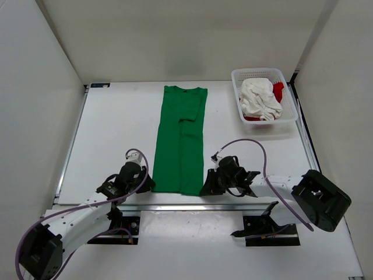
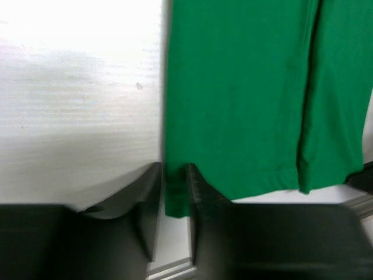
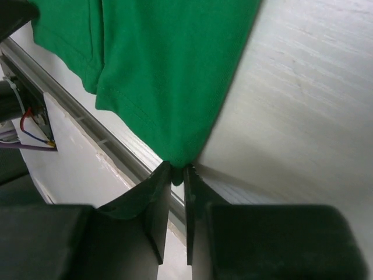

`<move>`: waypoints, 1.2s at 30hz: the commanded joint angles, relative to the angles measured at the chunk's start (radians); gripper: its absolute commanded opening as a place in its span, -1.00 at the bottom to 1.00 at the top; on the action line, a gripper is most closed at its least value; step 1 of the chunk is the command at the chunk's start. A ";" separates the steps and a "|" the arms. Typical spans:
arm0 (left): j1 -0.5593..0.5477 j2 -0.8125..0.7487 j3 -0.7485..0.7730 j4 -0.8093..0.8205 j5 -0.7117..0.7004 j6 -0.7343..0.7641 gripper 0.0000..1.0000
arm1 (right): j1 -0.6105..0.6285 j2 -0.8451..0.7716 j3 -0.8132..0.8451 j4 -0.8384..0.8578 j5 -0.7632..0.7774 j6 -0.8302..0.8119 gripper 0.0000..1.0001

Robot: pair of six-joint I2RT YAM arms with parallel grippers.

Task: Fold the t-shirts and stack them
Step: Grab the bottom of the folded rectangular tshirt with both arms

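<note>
We are on the green t-shirt [image 1: 180, 143], which lies flat on the table [image 1: 116, 134] as a long narrow strip with its sides folded in, the collar at the far end and the hem at the near edge. The left gripper [image 1: 145, 185] sits at the near left corner of the hem. In its wrist view the jaws are pinched on that corner, with green cloth showing between them. The right gripper [image 1: 207, 186] sits at the near right corner, and its wrist view shows the jaws nipping only the very tip of the cloth, a hold that looks thin to us. The white t-shirt [image 1: 259, 96] and the red t-shirt [image 1: 278, 88] are bunched in the basket [image 1: 234, 87] at the far right, not yet folded. We judge that the step in hand is the crosswise fold. For the next move, both corners need to rise together and travel evenly toward the collar, so the hem lands square. If the right corner slips, we would have to take hold of it again.
</note>
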 commanded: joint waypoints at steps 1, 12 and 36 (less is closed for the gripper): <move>-0.004 -0.002 -0.020 -0.034 0.046 0.005 -0.39 | 0.021 0.001 0.009 0.026 0.013 0.002 -0.84; 0.039 -0.235 -0.020 -0.210 0.156 -0.040 -1.00 | 0.156 -0.168 -0.034 -0.143 0.065 0.062 -0.99; 0.274 0.396 0.486 0.121 0.219 0.035 -1.00 | -0.403 0.197 0.566 -0.301 -0.092 -0.315 -1.00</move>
